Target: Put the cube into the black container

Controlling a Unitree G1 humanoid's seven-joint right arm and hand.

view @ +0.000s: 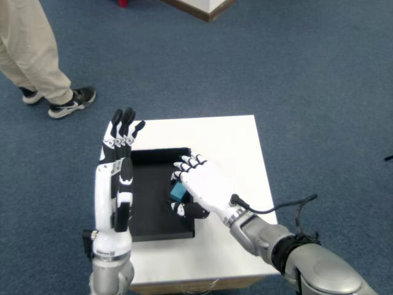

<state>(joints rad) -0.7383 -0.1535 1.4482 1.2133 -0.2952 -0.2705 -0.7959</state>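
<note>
The blue cube (178, 192) is inside the black container (147, 212) near its right wall, tilted and partly hidden by my right hand (202, 187). That hand reaches over the container's right edge, its fingers (186, 165) stretched out and the thumb (184, 209) spread below the cube. The cube sits between the fingers and the thumb, close to the palm, and no finger curls around it. The left hand (120, 144) stands upright with straight fingers at the container's left edge.
The container rests on a small white table (227, 147) surrounded by blue carpet. A person's legs and shoes (58, 92) are at the upper left. A black cable (276, 206) runs from my right wrist.
</note>
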